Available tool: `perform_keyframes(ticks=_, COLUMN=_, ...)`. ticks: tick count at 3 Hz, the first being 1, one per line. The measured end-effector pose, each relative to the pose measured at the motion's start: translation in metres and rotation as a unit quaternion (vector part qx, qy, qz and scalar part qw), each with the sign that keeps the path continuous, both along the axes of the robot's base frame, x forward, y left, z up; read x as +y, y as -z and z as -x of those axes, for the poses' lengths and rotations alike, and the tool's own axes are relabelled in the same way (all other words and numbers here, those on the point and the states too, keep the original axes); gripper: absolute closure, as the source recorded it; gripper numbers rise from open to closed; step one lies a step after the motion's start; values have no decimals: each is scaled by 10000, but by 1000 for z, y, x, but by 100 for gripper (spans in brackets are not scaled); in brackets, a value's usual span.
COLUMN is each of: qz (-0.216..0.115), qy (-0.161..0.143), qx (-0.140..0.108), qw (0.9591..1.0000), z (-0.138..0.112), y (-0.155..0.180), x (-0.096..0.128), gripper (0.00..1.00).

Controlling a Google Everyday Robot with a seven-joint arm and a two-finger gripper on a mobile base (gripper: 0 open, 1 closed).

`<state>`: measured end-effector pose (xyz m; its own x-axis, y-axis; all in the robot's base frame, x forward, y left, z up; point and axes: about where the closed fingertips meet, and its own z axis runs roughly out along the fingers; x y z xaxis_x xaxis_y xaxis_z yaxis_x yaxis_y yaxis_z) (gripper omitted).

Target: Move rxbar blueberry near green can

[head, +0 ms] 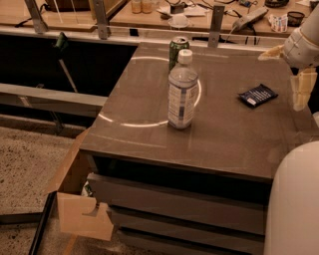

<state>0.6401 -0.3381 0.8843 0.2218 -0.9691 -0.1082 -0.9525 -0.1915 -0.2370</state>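
The rxbar blueberry (257, 95), a small dark navy wrapper with white lettering, lies flat on the right part of the brown table top (149, 119). The green can (178, 51) stands upright at the far edge, just behind a clear water bottle (181, 91). My gripper (287, 71) hangs above the table's right edge, just right of and above the bar, not touching it. Its pale fingers (302, 88) are spread apart and hold nothing.
The water bottle with a white cap stands mid-table between the can and the front edge. A cardboard box (79, 209) sits on the floor at the lower left. A cluttered wooden bench (209, 15) runs behind the table. My white body (294, 204) fills the lower right corner.
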Motion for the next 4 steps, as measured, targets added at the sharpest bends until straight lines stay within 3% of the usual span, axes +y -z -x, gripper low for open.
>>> perform_keyframes(ticks=1, qz=-64, qy=-220, qx=106, qw=9997, z=-13, y=20, x=9, gripper=0)
perform_keyframes(ticks=2, qz=-9, qy=-146, qx=237, qw=9996, z=-20, y=36, x=7, gripper=0)
perform_keyframes(ticks=3, qz=66, qy=-45, qx=354, qw=9993, z=-24, y=50, x=1, gripper=17)
perform_keyframes(ticks=4, qz=119, qy=27, qx=441, qw=9990, z=-29, y=59, x=0, gripper=47)
